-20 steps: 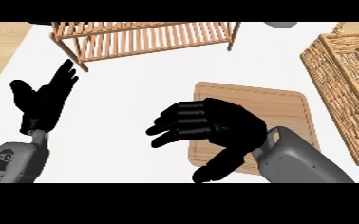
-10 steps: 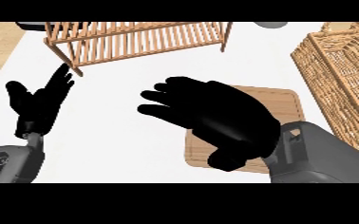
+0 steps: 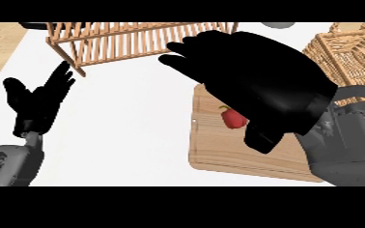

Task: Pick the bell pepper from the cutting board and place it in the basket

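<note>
Surface: white counter [image 3: 135,125], w/ a tan strip showing at far left edge.
Cutting board [image 3: 235,149]: light wood, lay flat at centre-right, partly under right hand.
Bell pepper [image 3: 233,118]: red, sat on the board's upper part, just below right palm; not held.
Right hand [image 3: 264,82]: loomed large over board, fingers spread wide & pointing up-left, holding nothing.
Left hand [image 3: 39,99]: rested at left edge, fingers straight up, nothing in it.
Rack [image 3: 128,41]: wooden slatted, across the top.
Basket [image 3: 345,55]: woven, at right edge, well apart from pepper.
Grey object [image 3: 278,24]: at top edge, couldn't tell what.
</note>
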